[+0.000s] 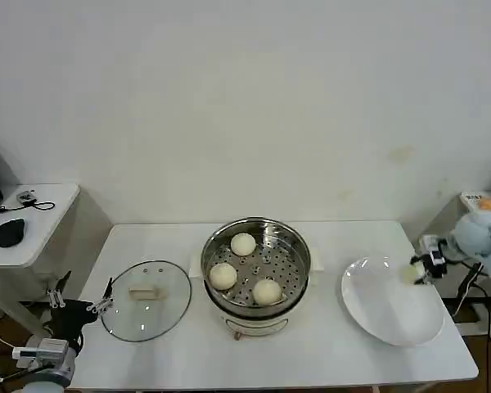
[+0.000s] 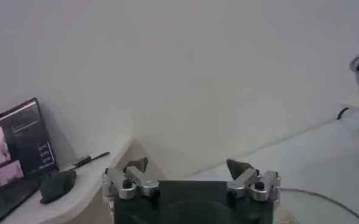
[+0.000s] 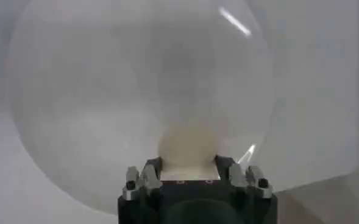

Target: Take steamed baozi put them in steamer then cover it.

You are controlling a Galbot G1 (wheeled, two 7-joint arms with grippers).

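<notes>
Three steamed baozi (image 1: 243, 244) (image 1: 222, 276) (image 1: 267, 291) already sit in the steamer (image 1: 299, 246), mid-table on its cream base. The fourth baozi (image 3: 187, 145) is the one in play: you've got it in the right gripper (image 1: 416, 271), jaws closed onto it from both sides, held at the right rim of the white plate (image 1: 385, 315). In the right wrist view the bun sits snug between the fingertips, plate underneath. I can't tell if it is touching the plate or just clear of it.

Step in hand, as I read it: picking the last bun off the plate. Next move calls for a lift, a carry leftward to the steamer, and a drop in the free gap on the basket's right side, beside the others. Keep the squeeze light; soft dough dents easily.

After that comes the cover (image 1: 146, 299), the glass lid lying flat on the table left of the steamer, handle up, untouched. Your left gripper (image 2: 191, 176) is parked high off the table's front-left corner, just beside the lid, jaws spread wide with nothing in them, well placed to take the handle.

Writing: no brand or label readable on the steamer, lid or plate. A laptop screen (image 2: 14, 152) on the side table (image 1: 53, 205) shows content too small to read.
</notes>
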